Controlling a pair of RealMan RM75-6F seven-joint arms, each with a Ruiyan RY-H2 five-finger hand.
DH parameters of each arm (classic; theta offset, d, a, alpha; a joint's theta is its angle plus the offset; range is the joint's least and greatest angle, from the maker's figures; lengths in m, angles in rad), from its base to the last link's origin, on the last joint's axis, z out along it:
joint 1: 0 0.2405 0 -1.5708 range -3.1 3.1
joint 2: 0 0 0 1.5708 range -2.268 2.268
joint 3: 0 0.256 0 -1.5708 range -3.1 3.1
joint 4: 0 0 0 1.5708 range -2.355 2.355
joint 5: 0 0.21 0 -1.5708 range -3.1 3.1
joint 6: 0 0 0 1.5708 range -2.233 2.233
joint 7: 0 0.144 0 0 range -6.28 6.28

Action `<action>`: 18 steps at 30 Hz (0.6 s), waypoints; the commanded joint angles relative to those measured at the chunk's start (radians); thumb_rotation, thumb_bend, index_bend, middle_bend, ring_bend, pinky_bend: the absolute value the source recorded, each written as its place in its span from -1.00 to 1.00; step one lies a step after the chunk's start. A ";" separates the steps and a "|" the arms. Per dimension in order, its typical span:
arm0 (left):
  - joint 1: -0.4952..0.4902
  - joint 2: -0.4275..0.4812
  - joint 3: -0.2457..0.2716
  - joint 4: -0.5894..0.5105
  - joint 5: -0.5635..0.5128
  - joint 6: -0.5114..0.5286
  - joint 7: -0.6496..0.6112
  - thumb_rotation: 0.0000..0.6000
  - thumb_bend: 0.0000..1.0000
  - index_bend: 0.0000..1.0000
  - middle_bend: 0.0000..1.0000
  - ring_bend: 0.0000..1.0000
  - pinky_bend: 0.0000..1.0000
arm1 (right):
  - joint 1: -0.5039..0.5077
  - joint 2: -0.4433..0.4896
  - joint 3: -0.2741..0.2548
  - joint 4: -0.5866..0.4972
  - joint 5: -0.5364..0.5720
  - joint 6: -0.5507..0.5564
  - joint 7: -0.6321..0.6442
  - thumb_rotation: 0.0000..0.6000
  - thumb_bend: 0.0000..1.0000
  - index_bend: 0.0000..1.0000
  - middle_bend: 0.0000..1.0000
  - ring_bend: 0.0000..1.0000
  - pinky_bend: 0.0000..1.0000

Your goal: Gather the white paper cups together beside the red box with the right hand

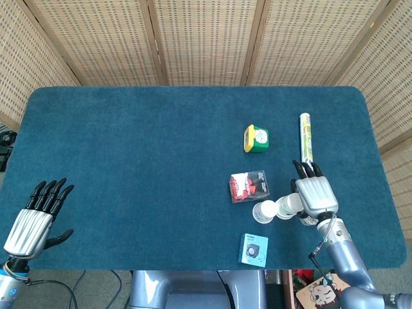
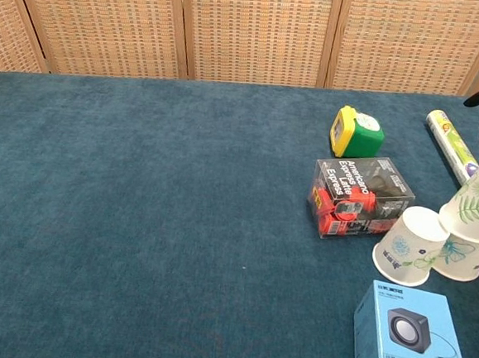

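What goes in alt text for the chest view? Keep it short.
Three white paper cups cluster right of a red box on a blue table, the top cup tilted. A blue speaker box lies in front, a yellow-green tape measure behind.

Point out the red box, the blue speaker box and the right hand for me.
red box (image 2: 358, 198), chest view, on its clear top face.
blue speaker box (image 2: 410, 337), chest view, on the printed lid.
right hand (image 1: 313, 194), head view, on the silver back of the hand.
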 commanded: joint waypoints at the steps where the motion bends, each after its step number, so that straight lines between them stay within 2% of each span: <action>1: 0.000 0.000 0.000 0.000 0.000 0.000 0.000 1.00 -0.64 -1.00 -1.00 -1.00 -1.00 | 0.000 0.002 -0.002 -0.001 -0.001 -0.002 0.000 1.00 -0.76 0.05 -1.00 -1.00 -1.00; 4: 0.000 0.000 0.000 0.000 0.001 -0.001 0.002 1.00 -0.64 -1.00 -1.00 -1.00 -1.00 | -0.001 0.002 -0.003 -0.002 -0.004 -0.002 0.003 1.00 -0.76 0.03 -1.00 -1.00 -1.00; 14: 0.000 0.001 0.001 -0.001 0.001 0.000 -0.003 1.00 -0.64 -1.00 -1.00 -1.00 -1.00 | 0.006 0.016 -0.005 -0.027 -0.008 0.000 -0.005 1.00 -0.76 -0.39 -1.00 -1.00 -1.00; 18: 0.001 0.003 0.000 -0.001 0.002 0.003 -0.007 1.00 -0.64 -1.00 -1.00 -1.00 -1.00 | 0.011 0.024 -0.008 -0.035 0.004 0.003 -0.020 1.00 -0.76 -0.49 -1.00 -1.00 -1.00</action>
